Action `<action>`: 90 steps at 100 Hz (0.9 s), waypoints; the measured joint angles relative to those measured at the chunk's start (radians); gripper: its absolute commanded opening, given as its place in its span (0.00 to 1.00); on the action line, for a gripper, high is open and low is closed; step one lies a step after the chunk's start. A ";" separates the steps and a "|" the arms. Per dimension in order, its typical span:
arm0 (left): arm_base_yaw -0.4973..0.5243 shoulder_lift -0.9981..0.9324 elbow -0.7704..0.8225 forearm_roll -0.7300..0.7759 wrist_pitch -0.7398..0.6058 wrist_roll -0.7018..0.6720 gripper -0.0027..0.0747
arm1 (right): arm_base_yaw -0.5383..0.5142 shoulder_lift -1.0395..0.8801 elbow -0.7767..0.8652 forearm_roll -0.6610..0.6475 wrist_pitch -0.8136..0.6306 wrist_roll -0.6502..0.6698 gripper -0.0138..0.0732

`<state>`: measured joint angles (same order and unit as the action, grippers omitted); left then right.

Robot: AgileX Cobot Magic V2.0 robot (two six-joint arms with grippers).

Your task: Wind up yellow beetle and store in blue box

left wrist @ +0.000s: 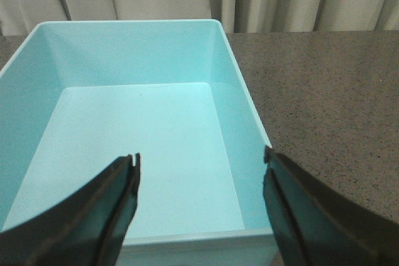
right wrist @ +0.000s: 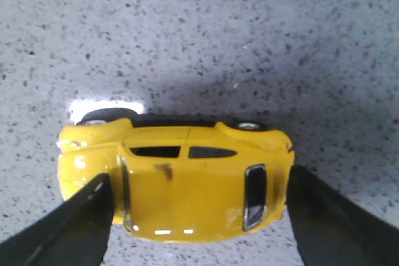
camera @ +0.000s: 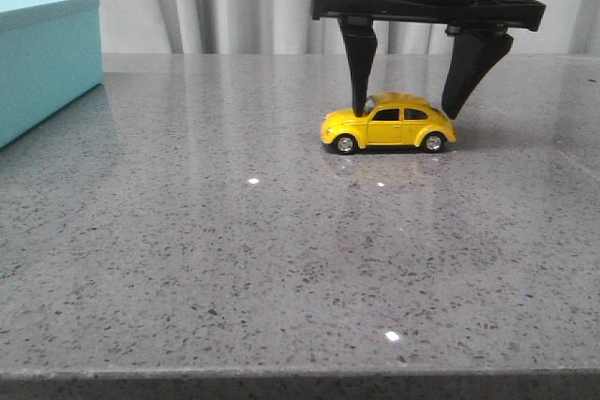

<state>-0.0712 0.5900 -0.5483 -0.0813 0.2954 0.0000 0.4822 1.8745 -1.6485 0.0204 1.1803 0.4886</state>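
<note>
Blue box: far left of the grey speckled table; front view shows only its outer wall and rim.
Box interior: seen only from the left wrist view; pale floor, turquoise walls.
Left gripper: above the box, fingers part open, holding nothing; out of the front view.
Yellow beetle: on its wheels on the table, right of centre, well apart from the box.
Right gripper: straddles the beetle nose to tail, jaws open.
Contact: front view suggests fingertips at the car; right wrist view cannot settle a grip.
</note>
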 measured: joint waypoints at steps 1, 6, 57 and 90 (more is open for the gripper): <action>0.000 0.000 0.000 0.000 0.000 0.000 0.58 | -0.003 0.000 -0.001 0.000 0.004 0.000 0.81; 0.000 0.000 0.000 0.000 0.000 0.000 0.58 | -0.016 0.000 -0.003 0.002 0.018 0.000 0.81; 0.000 0.000 0.000 0.000 0.000 0.000 0.58 | -0.124 0.000 -0.008 -0.084 0.036 -0.055 0.81; 0.000 0.000 0.000 0.000 0.000 0.000 0.58 | -0.149 -0.046 0.005 -0.095 0.044 -0.084 0.81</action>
<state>-0.0712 0.5900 -0.5483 -0.0813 0.2954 0.0000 0.3327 1.8289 -1.6430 -0.0746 1.2239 0.4046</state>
